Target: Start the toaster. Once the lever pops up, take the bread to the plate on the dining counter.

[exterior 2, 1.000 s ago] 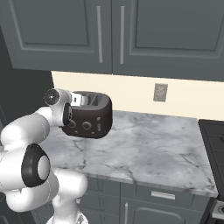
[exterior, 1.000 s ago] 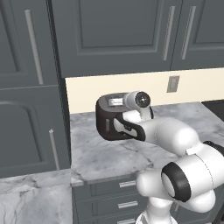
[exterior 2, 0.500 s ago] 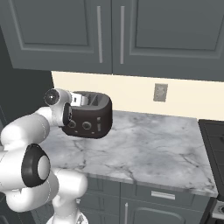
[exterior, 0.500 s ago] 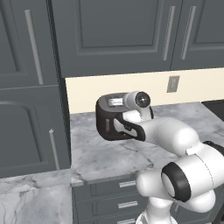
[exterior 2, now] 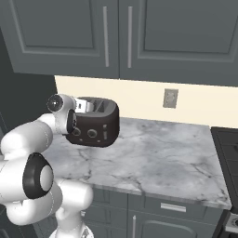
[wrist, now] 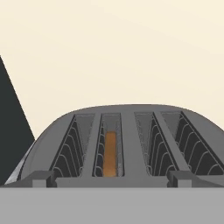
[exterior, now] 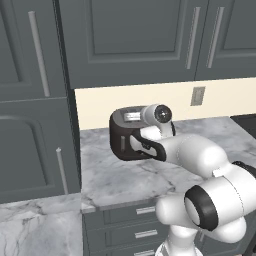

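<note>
The toaster point(exterior 2: 93, 123) sits on the marble surface point(exterior 2: 153, 158) close against the cream back wall, below the grey upper cabinets point(exterior 2: 139, 37) and well left of the wall outlet point(exterior 2: 170, 98). The arm reaches over the toaster's near end, with the hand just above and in front of its top. From the hand view the silver slotted top point(wrist: 124, 144) lies directly ahead, and the bread point(wrist: 110, 153) stands down inside the second slot from the left, a thin golden strip between the wire guides (only its upper edge is plain to see). The gripper's fingers show at the bottom of the hand view, and its jaws are spread as wide as they go, holding nothing.

This looks like the opening step: the toaster seems not yet started, or the arm is lining up on it. On the toaster's left end, a pale slot point(exterior: 123, 143) is likely where the lever runs, though the tab itself is too small to tell. The next move calls for bringing a fingertip down onto that lever and pressing it fully, keeping clear of the slots.
</note>
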